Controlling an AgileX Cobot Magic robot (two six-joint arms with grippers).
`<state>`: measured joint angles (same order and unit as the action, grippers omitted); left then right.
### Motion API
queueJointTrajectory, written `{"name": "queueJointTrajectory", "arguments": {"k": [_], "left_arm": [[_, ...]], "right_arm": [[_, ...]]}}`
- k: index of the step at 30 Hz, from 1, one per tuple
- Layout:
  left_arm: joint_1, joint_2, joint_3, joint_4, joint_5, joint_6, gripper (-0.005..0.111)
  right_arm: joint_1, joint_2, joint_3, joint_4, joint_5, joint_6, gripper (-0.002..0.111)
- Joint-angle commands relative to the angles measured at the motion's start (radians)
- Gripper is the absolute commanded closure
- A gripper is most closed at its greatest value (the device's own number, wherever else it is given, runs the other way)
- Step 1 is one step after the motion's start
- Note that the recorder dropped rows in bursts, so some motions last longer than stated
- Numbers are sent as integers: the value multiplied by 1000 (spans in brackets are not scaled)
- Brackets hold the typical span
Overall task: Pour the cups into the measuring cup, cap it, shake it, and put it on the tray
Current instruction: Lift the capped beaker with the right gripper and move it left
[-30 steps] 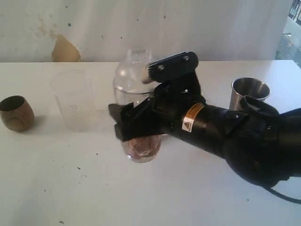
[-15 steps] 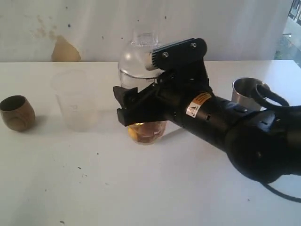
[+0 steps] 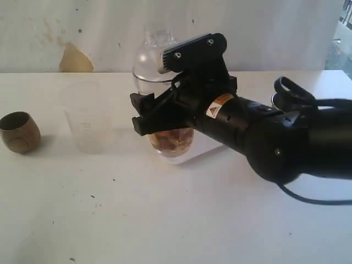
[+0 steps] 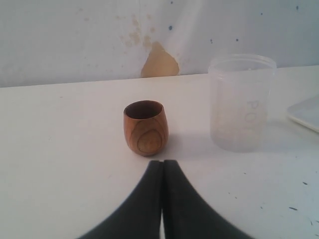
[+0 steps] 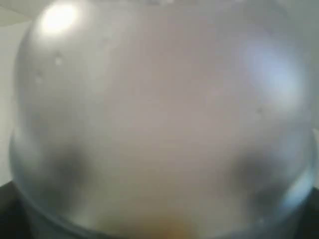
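Observation:
My right gripper [image 3: 165,121] is shut on the measuring cup [image 3: 171,144], a clear cylinder with brownish contents in its bottom. A clear dome lid [image 3: 148,63] caps it. The cup hangs just above the near edge of the white tray [image 3: 204,147]. In the right wrist view the blurred dome [image 5: 159,109] fills the picture. The brown wooden cup [image 3: 19,132] [image 4: 145,127] stands upright at the far left. My left gripper [image 4: 163,162] is shut and empty well short of it. The right arm hides the steel tumbler.
A frosted translucent plastic cup [image 3: 85,118] [image 4: 241,102] stands between the wooden cup and the held measuring cup. The tray's corner [image 4: 305,112] shows in the left wrist view. A wall runs along the table's far edge. The right arm [image 3: 275,140] lies across the right half.
The right gripper has raised the capped measuring cup a little higher and carried it back over the tray's edge. The arm now covers the steel tumbler. The left gripper has not moved.

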<state>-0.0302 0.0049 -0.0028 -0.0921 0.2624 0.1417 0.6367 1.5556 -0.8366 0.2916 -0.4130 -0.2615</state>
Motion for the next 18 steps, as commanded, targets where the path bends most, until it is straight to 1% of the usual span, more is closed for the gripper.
{"name": "queueJointTrajectory", "arguments": {"k": [1, 4, 7, 12, 16, 18], "left_arm": [[-1, -5, 3, 3, -8, 1, 106], [-1, -5, 3, 3, -8, 1, 106], [-1, -5, 3, 3, -8, 1, 106], [-1, -5, 3, 3, -8, 1, 106], [-1, -5, 3, 3, -8, 1, 106], [-1, -5, 3, 3, -8, 1, 106]], "right_arm": [[-80, 68, -147, -6, 2, -50, 108], [-113, 146, -254, -6, 48, -108, 108], [-117, 214, -337, -6, 84, -246, 108], [-115, 309, -456, -4, 119, -378, 108], [-115, 375, -541, 114, 115, -603, 108], [-115, 401, -570, 144, 113, -686, 108]]}}
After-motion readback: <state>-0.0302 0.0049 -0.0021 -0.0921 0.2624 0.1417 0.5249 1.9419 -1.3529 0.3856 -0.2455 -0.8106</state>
